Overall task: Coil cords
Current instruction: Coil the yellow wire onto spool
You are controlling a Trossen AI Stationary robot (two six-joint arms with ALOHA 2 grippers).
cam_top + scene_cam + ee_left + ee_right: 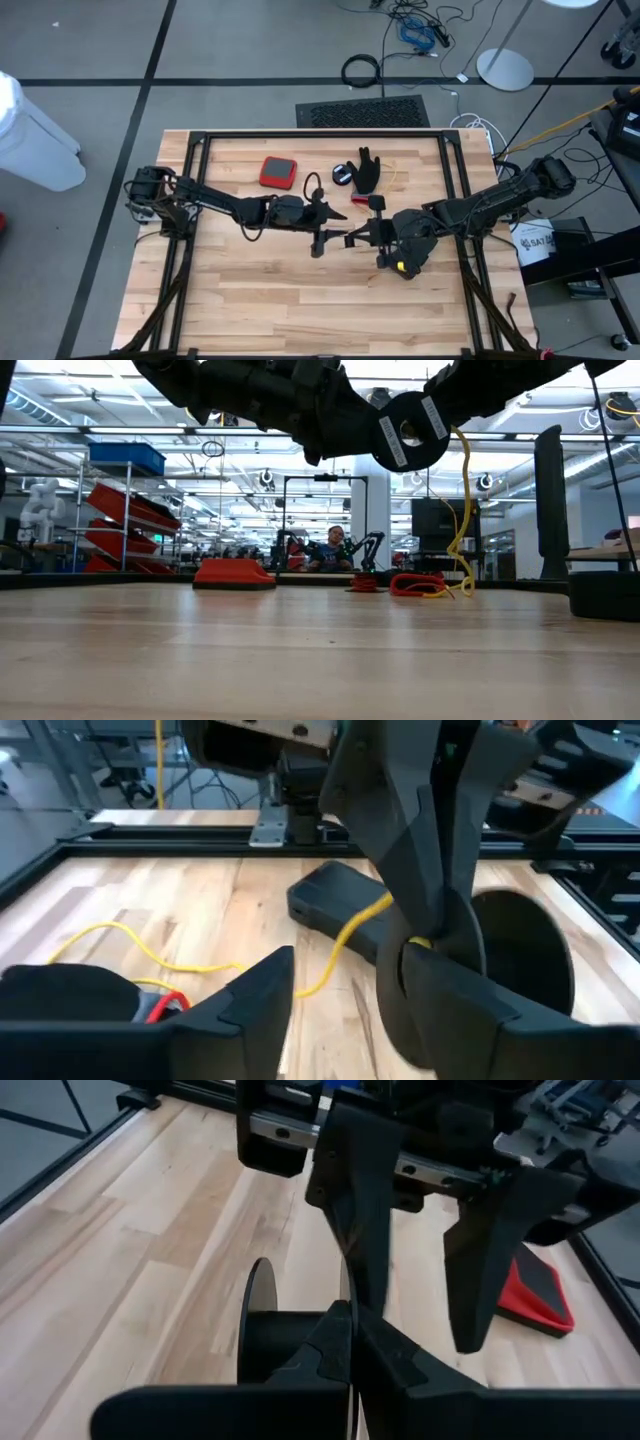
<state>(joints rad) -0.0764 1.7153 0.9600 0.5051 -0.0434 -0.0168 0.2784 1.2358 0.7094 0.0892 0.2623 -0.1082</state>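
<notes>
A small black reel (pixel 405 430) hangs high above the table with my right gripper (pixel 350 1315) shut on it. The yellow cord (pixel 460 510) drops slack from the reel to the table, where its far end (pixel 110 935) lies near the red cord (pixel 415 582) and a black glove (pixel 368 170). My left gripper (pixel 345 960) is open and faces the reel (pixel 360 238) from the table's left. Its fingers stand on either side of the yellow cord (pixel 345 935), one of them (pixel 480 1010) close by the reel. My right gripper pinches the rim of one flange (pixel 343 1292) of the reel between its two fingers. It comes from the table's right, slanting a little down. The reel is lifted clear, its axis level, and the cord hangs slack below it. My left gripper: I cannot tell whether a finger touches the reel.
A flat red case (pixel 278 172) lies at the far left of the table, and a second small black reel (pixel 343 174) sits beside the glove. A black frame (pixel 200 135) runs along the table's edges. Bare wood (pixel 300 300) lies on the near side.
</notes>
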